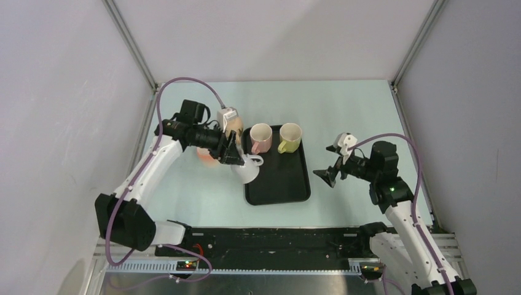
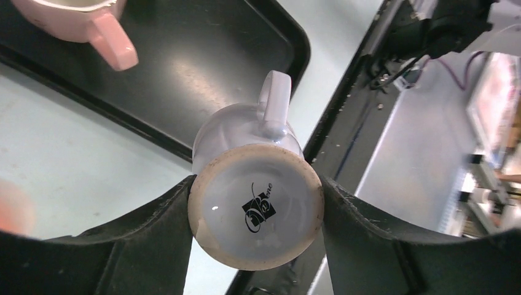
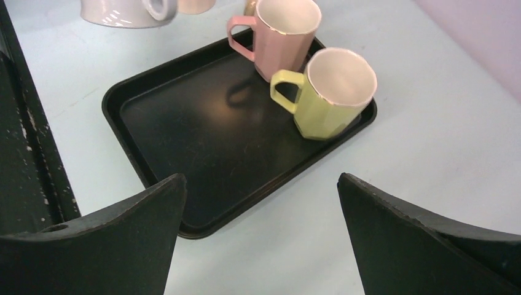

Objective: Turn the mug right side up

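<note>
While the left tool point(image 2: 257, 190) clamps the white mug point(image 2: 246, 135) at its base, right tool point(image 3: 261, 178) spread wide, empty.

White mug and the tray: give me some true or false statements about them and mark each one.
1. The left hand grips the white mug near its base. True.
2. The pink mug stands upside down on the black tray. False: it stands upright, opening up.
3. The yellow mug stands on the black tray beside the pink mug. True.
4. The right hand holds the yellow mug. False: it is open and empty, off to the side of the tray.
</note>
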`<state>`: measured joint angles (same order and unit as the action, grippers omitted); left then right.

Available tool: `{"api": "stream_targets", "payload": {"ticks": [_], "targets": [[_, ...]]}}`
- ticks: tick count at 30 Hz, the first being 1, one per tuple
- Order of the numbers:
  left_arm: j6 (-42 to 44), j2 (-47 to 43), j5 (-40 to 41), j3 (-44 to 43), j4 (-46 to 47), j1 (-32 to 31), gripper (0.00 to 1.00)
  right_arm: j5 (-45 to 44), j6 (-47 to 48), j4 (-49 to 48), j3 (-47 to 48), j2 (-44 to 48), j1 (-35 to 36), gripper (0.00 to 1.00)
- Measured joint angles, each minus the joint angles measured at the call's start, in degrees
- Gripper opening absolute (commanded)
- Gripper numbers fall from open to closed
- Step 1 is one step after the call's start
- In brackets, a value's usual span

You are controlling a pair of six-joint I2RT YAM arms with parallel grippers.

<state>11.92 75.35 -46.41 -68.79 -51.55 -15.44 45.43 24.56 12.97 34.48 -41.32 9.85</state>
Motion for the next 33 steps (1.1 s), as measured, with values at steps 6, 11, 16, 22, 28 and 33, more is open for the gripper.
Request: {"api": "stream_targets", "payload": {"ticks": [6,11,16,22,28,33], "targets": [[-3.6,4.1,-3.9,-0.3,-0.2,0.0,0.0,-10.5,10.1,1.7,0.0,1.1,11.1,0.99],[-5.2,4.7,-6.7,-0.7,-0.3,0.0,0.0,-18.4,19.7,3.5,0.0,1.1,15.3,0.99],[-6.3,6.1,-8.5,-1.6,-0.1,0.0,0.0,-24.0,26.9,3.4,0.0,1.1,17.7,0.99],[-6.8,7.5,-9.7,-1.6,-0.1,0.0,0.0,-27.6,34.2,2.3,0.0,0.9,20.7,0.99],[-8.2,9.0,-11.1,-2.9,-0.2,0.0,0.0,-30.3,40.9,0.2,0.0,-0.3,22.8,0.99],[-9.2,10.7,-12.9,-4.2,0.0,0.0,0.0,-31.7,45.2,-1.5,0.0,-1.5,24.0,0.99]]}}
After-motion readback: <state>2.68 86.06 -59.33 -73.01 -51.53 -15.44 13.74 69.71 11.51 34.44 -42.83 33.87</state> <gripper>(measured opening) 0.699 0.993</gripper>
